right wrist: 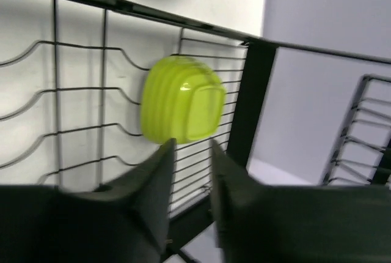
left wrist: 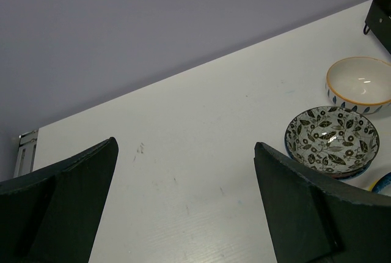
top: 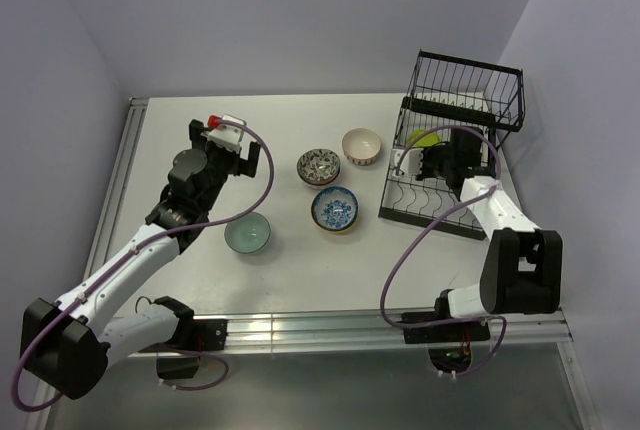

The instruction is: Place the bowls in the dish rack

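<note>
lime-green bowl sits in the dish rack slots, so i read this as between bowls. four more on the table, cream bowl nearest. next: lift clear of the wires, swing left, drop onto its rim. right gripper reaches over the rack, jaws nearly together, nothing between. left gripper hovers high, spread wide.

Lime-green bowl on its side among dish rack wires, base toward camera. Right gripper just below it, jaws narrowly apart. View blurred.
</note>
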Action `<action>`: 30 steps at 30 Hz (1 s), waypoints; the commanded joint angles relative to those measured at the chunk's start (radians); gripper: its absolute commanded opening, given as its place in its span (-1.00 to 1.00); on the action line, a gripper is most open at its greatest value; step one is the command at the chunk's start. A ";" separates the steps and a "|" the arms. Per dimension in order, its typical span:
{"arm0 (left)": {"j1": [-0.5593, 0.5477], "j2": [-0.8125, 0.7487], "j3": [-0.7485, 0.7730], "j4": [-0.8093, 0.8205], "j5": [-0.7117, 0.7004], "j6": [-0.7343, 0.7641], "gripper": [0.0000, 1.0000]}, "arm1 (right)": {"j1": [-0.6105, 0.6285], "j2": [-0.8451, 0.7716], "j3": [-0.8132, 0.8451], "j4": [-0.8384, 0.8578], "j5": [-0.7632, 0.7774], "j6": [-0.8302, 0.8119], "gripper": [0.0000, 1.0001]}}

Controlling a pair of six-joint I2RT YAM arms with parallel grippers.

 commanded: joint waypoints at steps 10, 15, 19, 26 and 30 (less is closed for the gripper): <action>0.004 -0.026 0.009 0.030 0.020 -0.004 0.99 | -0.001 0.133 0.012 -0.050 0.156 0.028 -1.00; 0.003 -0.020 0.000 0.036 0.025 -0.007 0.99 | -0.001 0.199 0.048 0.015 0.195 0.061 -1.00; 0.004 -0.010 0.001 0.045 0.020 -0.007 0.99 | -0.003 0.266 0.083 0.051 0.205 0.074 -1.00; 0.004 0.013 0.010 0.051 0.017 0.003 0.99 | -0.004 0.361 0.144 0.134 0.215 0.092 -1.00; 0.004 0.021 0.009 0.054 0.016 0.008 0.99 | -0.004 0.398 0.167 0.172 0.211 0.087 -1.00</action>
